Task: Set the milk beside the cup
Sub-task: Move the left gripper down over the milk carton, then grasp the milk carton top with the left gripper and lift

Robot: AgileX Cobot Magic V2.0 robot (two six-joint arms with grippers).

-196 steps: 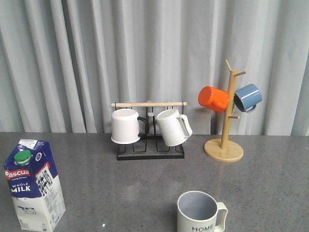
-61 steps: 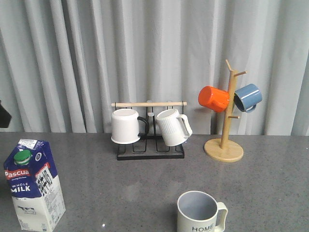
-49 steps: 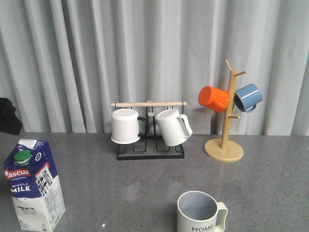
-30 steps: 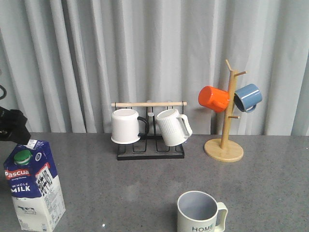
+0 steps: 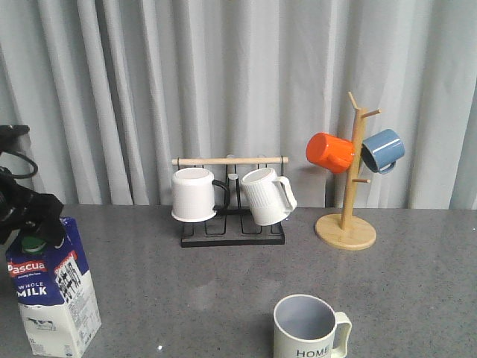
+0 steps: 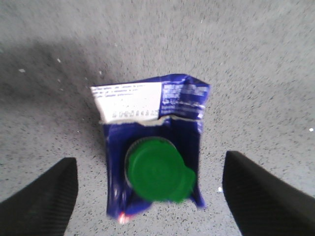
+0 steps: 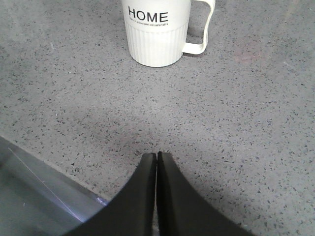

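Right, your left gripper (image 6: 147,196) hangs wide open and empty directly above the upright dark-blue and white gable-top milk carton (image 5: 51,285) at the table's left. Its green cap (image 6: 156,170) sits between your fingers. The cream "HOME" mug (image 5: 308,327) stands well to its right; the right gripper (image 7: 156,160), pinched closed, holds nothing.

The front camera looks forward over the grey table (image 5: 223,291) toward the curtain (image 5: 246,82). The left wrist camera looks straight down, near the milk carton (image 6: 152,157). The right wrist camera looks low across the table at the HOME mug (image 7: 156,30), shared with the front view.
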